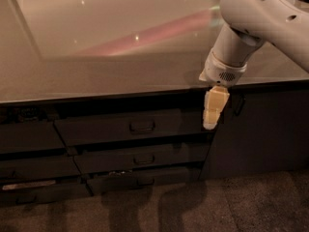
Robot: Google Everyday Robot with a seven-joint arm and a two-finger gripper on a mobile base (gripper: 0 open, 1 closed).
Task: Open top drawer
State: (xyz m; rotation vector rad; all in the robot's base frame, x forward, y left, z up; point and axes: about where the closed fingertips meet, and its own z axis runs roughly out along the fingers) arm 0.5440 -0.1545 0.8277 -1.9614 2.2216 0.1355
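Camera view, looking down at a dark cabinet w/ a glossy counter (pixel 96 76): a white robot arm (pixel 256 13) is reaching in from upper right, its pale yellow gripper (pixel 214 111) hanging tip-down just below the counter edge, in front of the right end of the top drawer (pixel 96 129). Whether the gripper is spread or closed can't be told from this angle. The drawer is sitting directly under the counter, looking shut or nearly so, w/ its small loop handle (pixel 142 126) at centre, well left of the gripper. Judging from this, the gripper is needing to slide left, level w/ the handle, hook it squarely, then pull straight out, avoiding the narrower drawer (pixel 111 161) below.
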